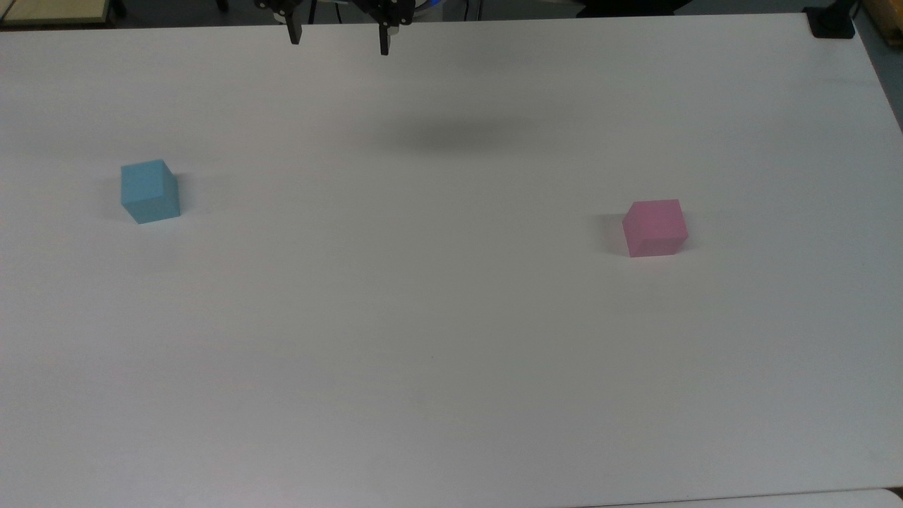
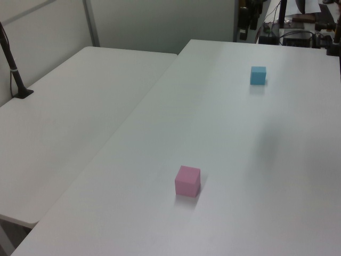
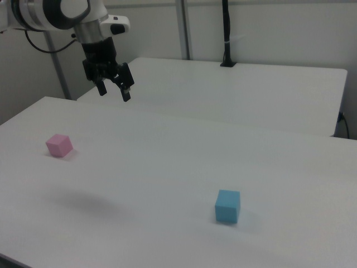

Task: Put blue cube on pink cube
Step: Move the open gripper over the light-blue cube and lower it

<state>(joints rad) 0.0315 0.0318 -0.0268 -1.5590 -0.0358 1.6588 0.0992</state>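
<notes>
Blue cube [image 1: 149, 190] showing plain sky-blue; pink cube [image 1: 655, 227] showing plain pastel pink; table [image 1: 451, 353] reading white; gripper [image 3: 115, 92] showing black.

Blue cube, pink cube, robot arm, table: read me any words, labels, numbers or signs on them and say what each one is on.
No readable text anywhere.
Blue cube: plain faces, no marking.
Pink cube: plain faces, no marking.
Robot arm: no readable label or logo; its gripper has its fingers apart and bears no lettering.
Table: bare white, nothing printed.
</notes>
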